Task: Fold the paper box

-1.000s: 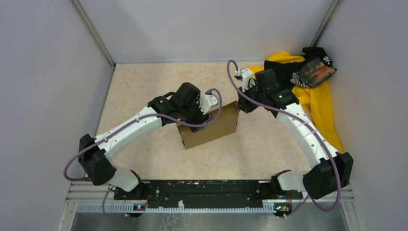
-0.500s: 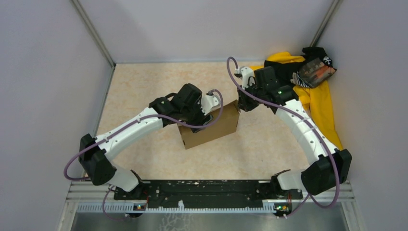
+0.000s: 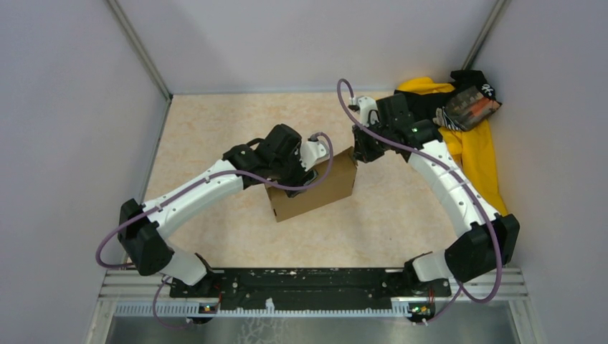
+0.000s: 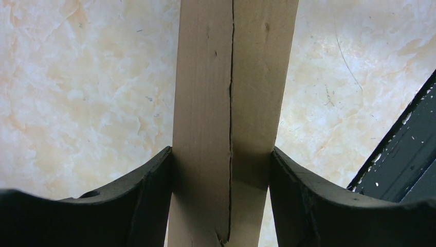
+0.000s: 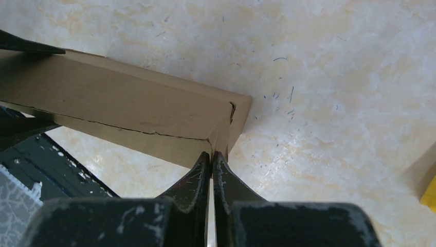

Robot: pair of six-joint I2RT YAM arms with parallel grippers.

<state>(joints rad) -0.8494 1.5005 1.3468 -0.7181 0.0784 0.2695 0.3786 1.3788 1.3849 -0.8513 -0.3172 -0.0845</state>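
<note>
Two grippers meet one paper box [image 3: 319, 190], which stands in the middle of the table [image 3: 215, 129].
The left gripper [image 4: 222, 170], jaws spread wide, clamps the box's seamed top, one finger on each side face. The right gripper [image 5: 212, 157], jaws pressed fully together, sets its tips against the box's end corner. A yellow-and-black cloth [image 3: 477, 154] lies well apart, far right.

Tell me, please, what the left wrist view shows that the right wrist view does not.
Left wrist only: a close view of the left gripper clamping both sides of the paper box. Right wrist only: the shut right gripper at a box corner, and a sliver of yellow cloth. Both: the box's cracked seam, the marbled table and the black base rail.
</note>
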